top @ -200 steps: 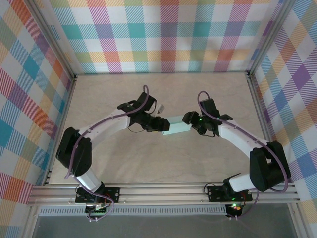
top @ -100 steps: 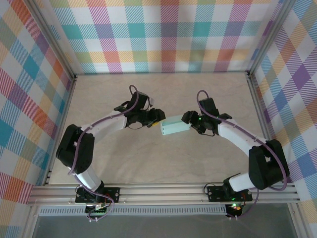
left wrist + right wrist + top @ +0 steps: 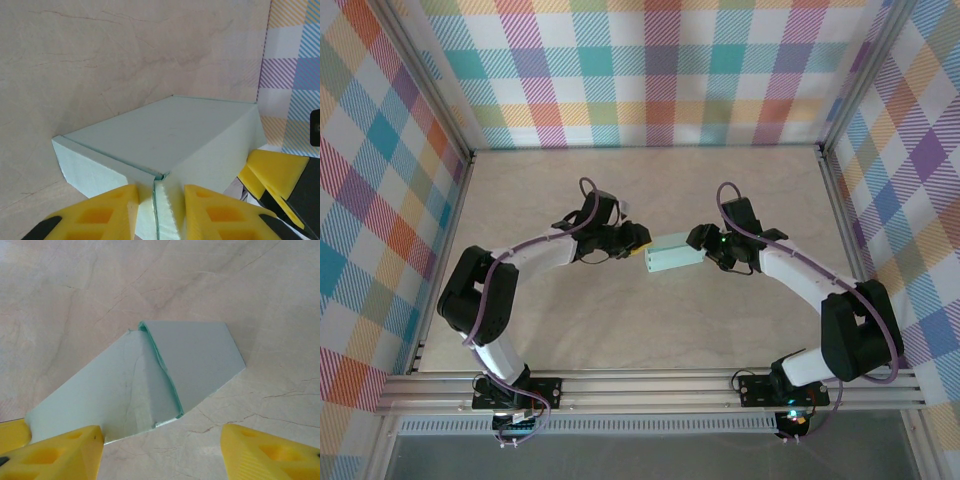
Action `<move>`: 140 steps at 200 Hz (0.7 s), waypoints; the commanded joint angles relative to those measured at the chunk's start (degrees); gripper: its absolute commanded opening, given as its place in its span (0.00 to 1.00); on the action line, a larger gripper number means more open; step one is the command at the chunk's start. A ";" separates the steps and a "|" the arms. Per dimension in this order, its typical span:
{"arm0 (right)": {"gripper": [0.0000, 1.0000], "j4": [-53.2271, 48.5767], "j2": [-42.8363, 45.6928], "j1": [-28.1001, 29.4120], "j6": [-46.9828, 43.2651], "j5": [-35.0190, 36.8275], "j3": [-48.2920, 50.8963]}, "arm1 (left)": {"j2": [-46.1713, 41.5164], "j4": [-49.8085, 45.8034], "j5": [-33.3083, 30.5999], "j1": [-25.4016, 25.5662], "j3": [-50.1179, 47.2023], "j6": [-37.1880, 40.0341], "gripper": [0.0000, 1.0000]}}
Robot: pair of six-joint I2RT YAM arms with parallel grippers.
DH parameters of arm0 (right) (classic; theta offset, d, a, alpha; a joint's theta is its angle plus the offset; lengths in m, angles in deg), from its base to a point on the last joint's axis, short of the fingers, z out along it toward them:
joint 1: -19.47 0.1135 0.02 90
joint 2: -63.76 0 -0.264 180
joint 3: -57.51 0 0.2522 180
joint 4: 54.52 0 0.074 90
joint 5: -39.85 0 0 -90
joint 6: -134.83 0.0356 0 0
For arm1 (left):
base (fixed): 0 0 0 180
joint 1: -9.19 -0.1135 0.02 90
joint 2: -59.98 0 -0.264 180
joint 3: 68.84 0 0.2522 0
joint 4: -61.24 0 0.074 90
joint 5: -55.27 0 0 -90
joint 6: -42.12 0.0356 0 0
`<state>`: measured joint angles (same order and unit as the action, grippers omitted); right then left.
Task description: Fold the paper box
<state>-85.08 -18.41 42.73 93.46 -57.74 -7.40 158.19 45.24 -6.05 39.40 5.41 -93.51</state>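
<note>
From above, the paper box [image 3: 673, 256] is seen folded shut near the middle of the table [image 3: 620, 330], with the left gripper [image 3: 640, 242] at its left end and the right gripper [image 3: 704, 244] at its right end. How the jaws stand cannot be made out there. In the left wrist view, the yellow fingers [image 3: 107, 212] are shown set narrowly about the box's near corner, where a seam [image 3: 156, 200] in the card is exposed. Whether the card is actually pinched cannot be told. A finger of the other gripper is caught there too, beside the box's far end. In the right wrist view, the jaws are shown wide: one finger is placed by the box's edge, the other is kept well apart from it, and bare table is seen between.
</note>
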 commanded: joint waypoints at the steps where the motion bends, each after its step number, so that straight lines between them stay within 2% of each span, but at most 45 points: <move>1: 0.64 -2.05 -1.31 0.28 -0.89 -0.23 -1.23 | 1.11 -4.45 -2.51 -0.18 -4.87 1.16 0.29; 56: 0.62 -1.19 -2.07 0.24 -0.72 -0.38 -0.35 | 2.60 -2.78 -6.43 0.69 -10.05 7.69 0.25; 80: 0.52 -1.04 -2.55 0.20 -0.81 -0.66 -0.44 | 4.78 -0.99 -7.17 0.72 -11.31 8.58 0.19; 105: 0.42 -1.05 -2.30 0.20 -0.90 -1.10 -0.86 | 5.74 -0.36 -7.45 0.67 -11.35 8.94 0.18; 126: 0.44 -1.15 -1.72 0.18 -1.70 -1.26 -1.65 | 5.94 -2.62 -8.19 0.71 -10.40 10.12 0.18; 140: 0.52 -0.85 -1.25 -0.06 -2.42 -1.41 -2.09 | 6.02 -4.18 -8.47 0.72 -9.51 10.98 0.18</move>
<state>-84.53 -19.18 42.73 93.11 -59.01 -8.12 158.19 58.12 -7.36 39.75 -1.06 -86.49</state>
